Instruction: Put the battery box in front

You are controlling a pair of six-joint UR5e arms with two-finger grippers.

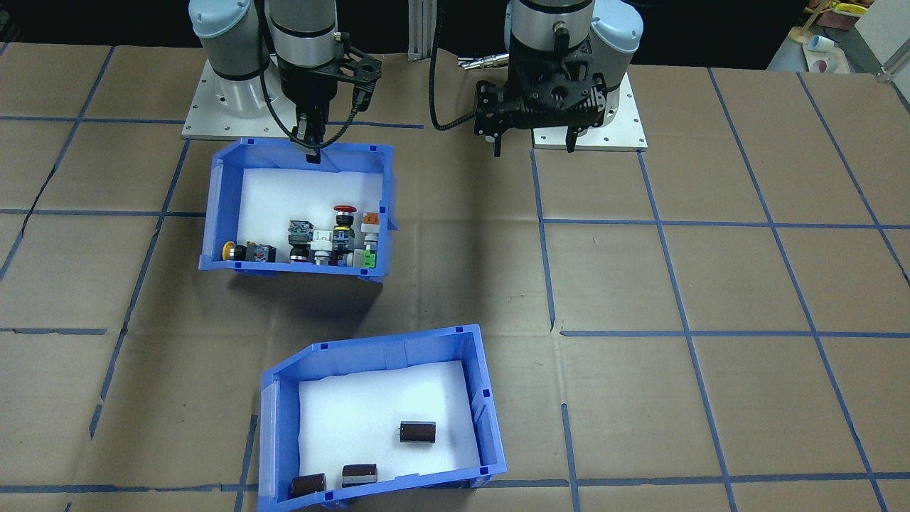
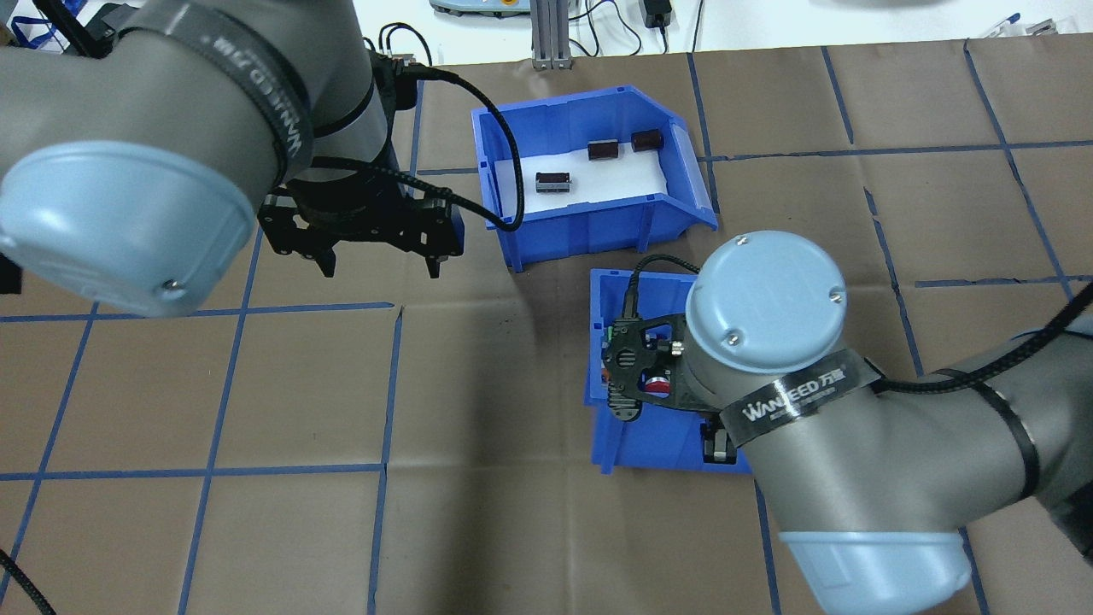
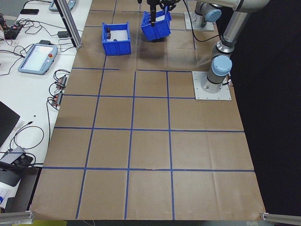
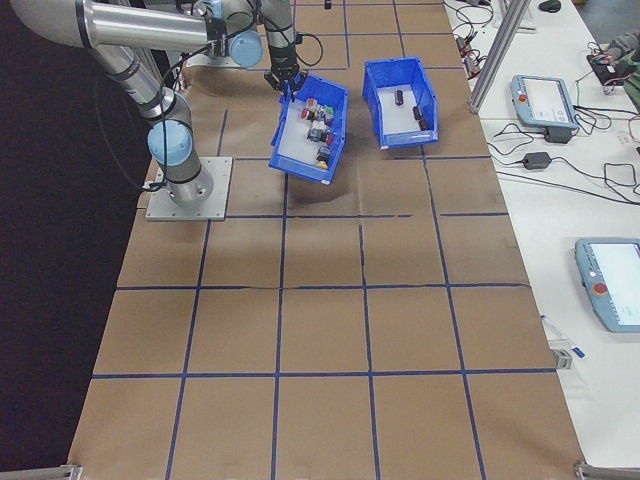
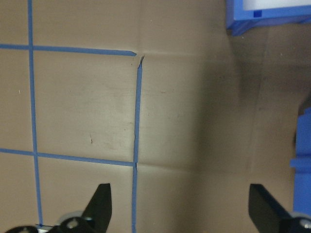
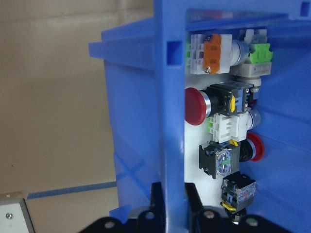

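The battery box (image 1: 398, 348) is a blue bin with a white liner and three dark batteries (image 1: 417, 432). It rests on the table at the side far from the robot's bases, and shows too in the overhead view (image 2: 581, 231). A second blue bin (image 1: 220, 206) holding several colourful push-button switches (image 6: 218, 102) hangs tilted above the table. My right gripper (image 1: 311, 146) is shut on this bin's back wall (image 6: 170, 97). My left gripper (image 1: 533, 148) is open and empty over bare paper, to the left of the battery box in the overhead view (image 2: 381, 272).
Brown paper with a blue tape grid (image 1: 547, 277) covers the table. Two white base plates (image 1: 625, 121) lie on the robot's side. A side bench with teach pendants (image 4: 545, 100) and cables runs along the far edge.
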